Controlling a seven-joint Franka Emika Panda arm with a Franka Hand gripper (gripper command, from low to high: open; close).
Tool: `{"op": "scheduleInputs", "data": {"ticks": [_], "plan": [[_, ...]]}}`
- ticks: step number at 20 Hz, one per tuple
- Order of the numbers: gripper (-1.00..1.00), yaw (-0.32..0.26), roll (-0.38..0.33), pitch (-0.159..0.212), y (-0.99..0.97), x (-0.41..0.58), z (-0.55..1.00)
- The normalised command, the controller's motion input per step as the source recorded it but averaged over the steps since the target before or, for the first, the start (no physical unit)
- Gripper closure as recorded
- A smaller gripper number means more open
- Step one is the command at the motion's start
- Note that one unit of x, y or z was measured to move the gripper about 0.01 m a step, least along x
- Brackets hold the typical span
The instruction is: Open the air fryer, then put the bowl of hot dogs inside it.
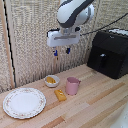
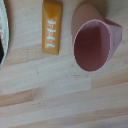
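Note:
The black air fryer (image 1: 110, 50) stands at the exterior view's right on the wooden table, its front drawer pushed in and the short black handle (image 1: 102, 61) sticking out of it. The small white bowl (image 1: 51, 81) with yellow-orange hot dogs (image 1: 50, 79) sits near the back wall, left of the pink cup. My gripper (image 1: 61, 51) hangs high above the table, above the bowl and the cup and well left of the air fryer. Its blue-tipped fingers (image 1: 67, 50) are apart and hold nothing. In the wrist view the gripper, bowl and air fryer are out of frame.
A pink cup (image 1: 73, 85) (image 2: 92, 42) stands beside an orange-yellow rectangular block (image 1: 60, 95) (image 2: 51, 26). A large patterned white plate (image 1: 24, 102) lies at the exterior view's left, its rim (image 2: 2, 35) just showing in the wrist view. A woven screen backs the table.

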Motion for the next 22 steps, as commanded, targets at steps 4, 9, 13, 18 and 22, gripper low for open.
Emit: {"op": "scheduleInputs", "data": {"ticks": [4,9,13,18,22], "plan": [[-1.0,-0.375,-0.012,0.0,-0.02,0.015,0.02],[-1.0,-0.375,-0.01,0.0,-0.02,0.025,0.03],[-1.0,-0.375,-0.045,0.0,-0.02,0.045,0.04],[-1.0,-0.366,-0.122,0.0,-0.05,0.039,0.0],[-1.0,-0.31,-0.199,0.006,-0.09,0.014,0.0]]}}
